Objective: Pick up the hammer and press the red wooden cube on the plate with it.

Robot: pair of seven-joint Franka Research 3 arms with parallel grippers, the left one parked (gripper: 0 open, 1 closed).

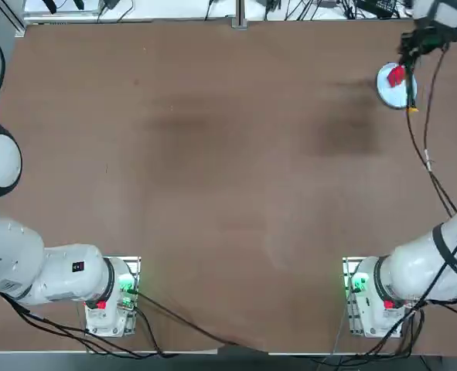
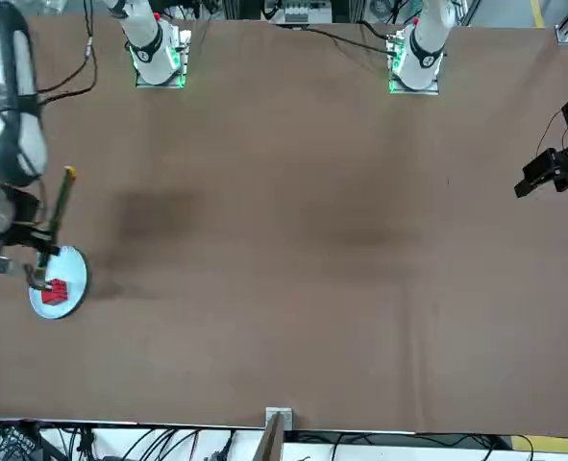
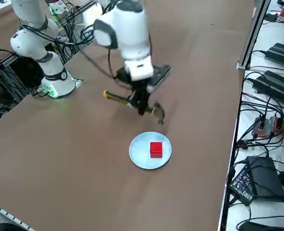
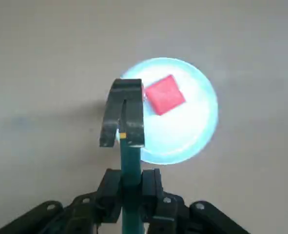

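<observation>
My right gripper [image 3: 142, 105] is shut on the hammer's [image 3: 117, 97] dark handle and holds the tool level above the table. In the wrist view the hammer's dark head [image 4: 125, 105] hangs over the plate's [image 4: 192, 126] rim, right beside the red wooden cube [image 4: 164, 95]. The cube [image 3: 155, 149] lies near the middle of the small pale-blue plate [image 3: 139, 151], at the table's far right. From overhead, the gripper [image 1: 410, 46] is just beyond the plate [image 1: 388, 91], and the handle [image 1: 409, 91] runs across the plate's right side, its orange tip pointing towards the robot.
The table's right edge lies close to the plate, with a metal rail [image 3: 250, 33] and cable-strewn shelves [image 3: 271, 86] beyond it. My right arm's black cable [image 1: 429, 158] hangs over the table between the plate and the arm's base [image 1: 367, 290].
</observation>
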